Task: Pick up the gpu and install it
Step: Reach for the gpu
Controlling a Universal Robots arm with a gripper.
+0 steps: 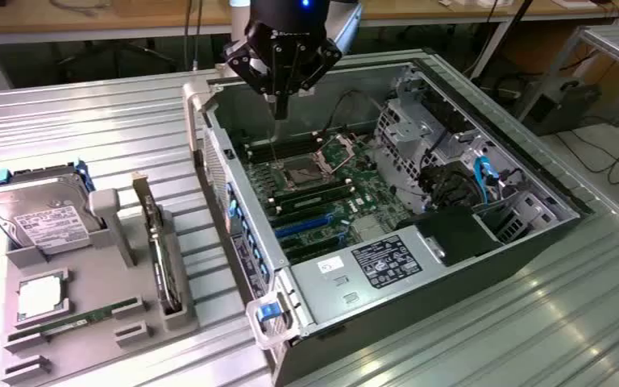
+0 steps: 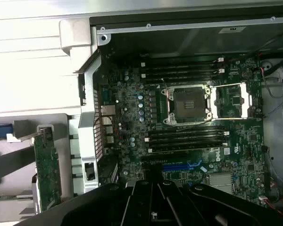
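The gpu [image 1: 157, 254] stands on edge in the grey holder [image 1: 105, 218] on the counter [image 1: 73, 121], well apart from the tool [image 1: 278, 105], which hangs shut and empty over the open case [image 1: 331, 314]. Dropping here could strike the exposed CPU socket [image 1: 299, 172].

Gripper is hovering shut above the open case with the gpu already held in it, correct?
Not quite. The gripper does hover shut above the open case, but it holds nothing: the exterior view shows the gpu standing on edge in the grey holder beside the case.
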